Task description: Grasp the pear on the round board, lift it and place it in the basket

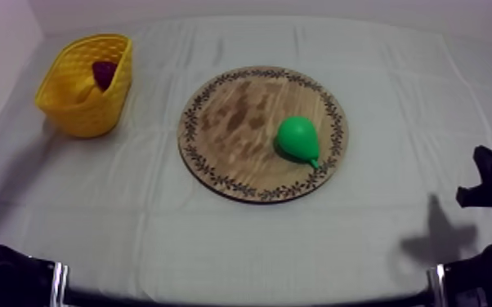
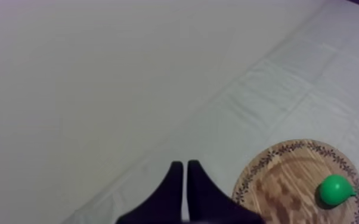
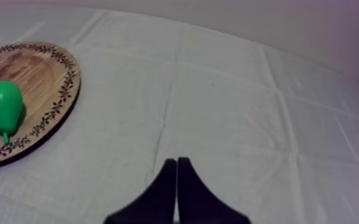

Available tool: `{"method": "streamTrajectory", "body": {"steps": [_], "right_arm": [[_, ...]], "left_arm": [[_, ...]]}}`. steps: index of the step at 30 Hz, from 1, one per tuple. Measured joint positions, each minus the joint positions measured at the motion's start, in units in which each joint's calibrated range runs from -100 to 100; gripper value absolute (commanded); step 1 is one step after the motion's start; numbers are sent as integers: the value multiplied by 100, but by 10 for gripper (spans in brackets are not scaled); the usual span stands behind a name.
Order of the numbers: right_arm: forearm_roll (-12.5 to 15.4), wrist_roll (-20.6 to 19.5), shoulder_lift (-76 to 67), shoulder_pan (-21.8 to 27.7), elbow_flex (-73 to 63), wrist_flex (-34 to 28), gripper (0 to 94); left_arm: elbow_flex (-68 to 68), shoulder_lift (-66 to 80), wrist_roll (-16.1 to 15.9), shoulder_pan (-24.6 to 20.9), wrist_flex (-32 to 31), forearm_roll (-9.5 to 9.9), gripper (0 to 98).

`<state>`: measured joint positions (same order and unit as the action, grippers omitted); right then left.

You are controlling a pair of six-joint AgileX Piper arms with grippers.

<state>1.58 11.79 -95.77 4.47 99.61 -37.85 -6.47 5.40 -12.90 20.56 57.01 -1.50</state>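
— On the wooden board (image 1: 233,122), right half as the top view has it, lies the pear (image 1: 298,139). It is on its side, stem toward the near rim. Nothing touches it.

— Tools?

— Left tool (image 2: 185,164): fingers pressed together, nothing between them, high over the counter (image 2: 277,89) near the board's edge. Right tool (image 3: 177,161): same narrow wedge, empty, over bare cloth with the board off to one side. Both are well apart from the pear.

— Target?

— Yellow basket (image 1: 86,114) stands far left on the counter, well apart from the board. A small red fruit (image 1: 104,73) already sits inside, and there's something yellow next to it that can't be identified.

— How does the pear handle?

— Judging by looks, it's a toy: probably light, hollow and stiff. The skin is smooth and rounded, so expect it to be slippery. It doesn't look fragile, but it may roll on the flat board if nudged.

— Grip point?

— Across the belly at its widest, with the fingers square to the long axis. Any higher and the taper toward the neck would likely squeeze it out. The stem is too thin to hold.

— Risk?

— An off-centre pinch could squirt it sideways. Whichever tool goes has to spread wide first and come down centred.
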Motion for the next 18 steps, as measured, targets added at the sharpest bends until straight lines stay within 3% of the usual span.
{"method": "streamTrajectory", "body": {"steps": [4,18], "right_arm": [[0,0,0,0,0,0,5],[0,0,0,0,0,0,5]], "left_arm": [[-112,-446,8,331,-8,213,0],[975,-1018,-21,1417,-783,493,0]]}}
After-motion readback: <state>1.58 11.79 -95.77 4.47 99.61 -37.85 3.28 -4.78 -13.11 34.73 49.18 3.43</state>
